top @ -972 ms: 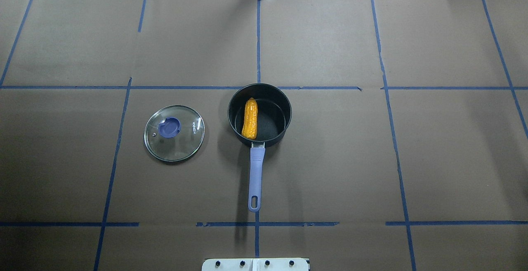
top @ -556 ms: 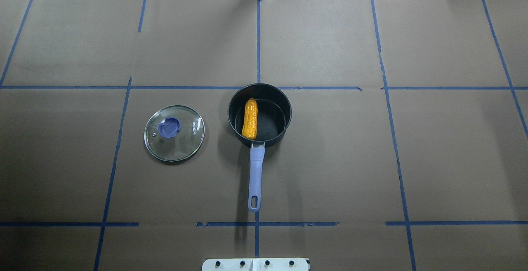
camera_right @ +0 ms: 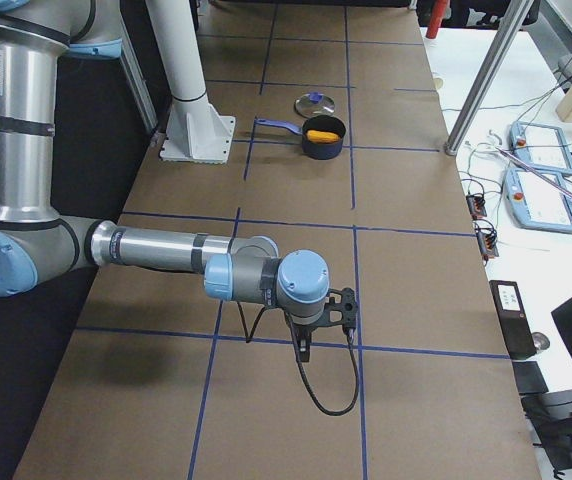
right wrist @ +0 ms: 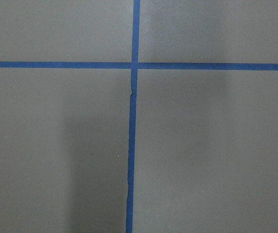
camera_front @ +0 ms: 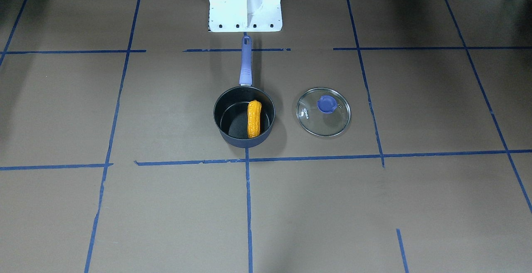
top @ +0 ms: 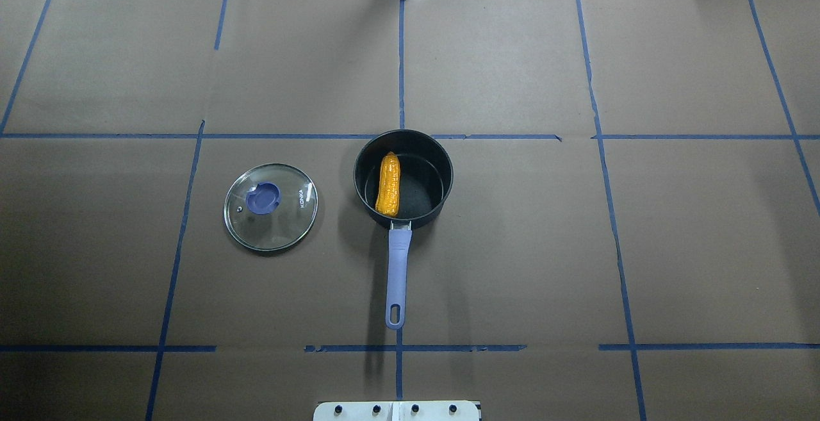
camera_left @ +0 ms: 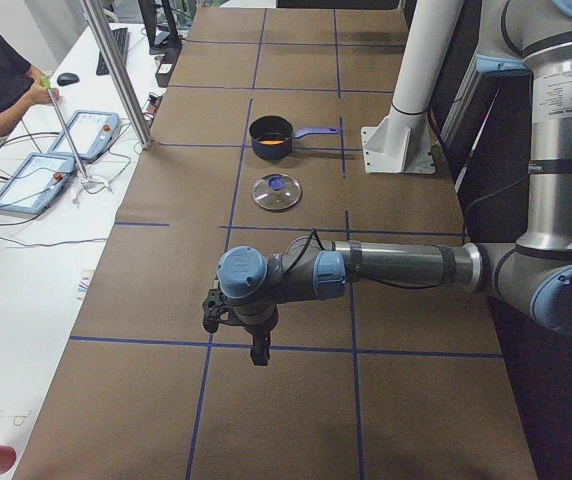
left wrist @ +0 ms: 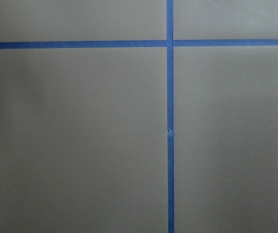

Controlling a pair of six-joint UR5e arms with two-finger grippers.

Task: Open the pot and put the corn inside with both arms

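The dark navy pot (top: 424,185) stands open at the table's middle, its lavender handle (top: 397,267) pointing toward the robot base. The orange-yellow corn (top: 387,183) lies inside it along the left wall; it also shows in the front-facing view (camera_front: 254,119) inside the pot (camera_front: 234,120). Neither gripper shows in the overhead or front views. The left gripper (camera_left: 255,352) hangs over bare table far from the pot (camera_left: 271,130). The right gripper (camera_right: 302,346) hangs likewise far from the pot (camera_right: 323,145). I cannot tell whether either is open or shut.
The round glass lid (top: 270,206) with a blue knob lies flat on the table left of the pot, apart from it; it shows in the front view (camera_front: 323,113) too. The white base mount (camera_front: 245,3) stands behind the handle. Operators' tablets (camera_left: 36,180) lie beyond the table.
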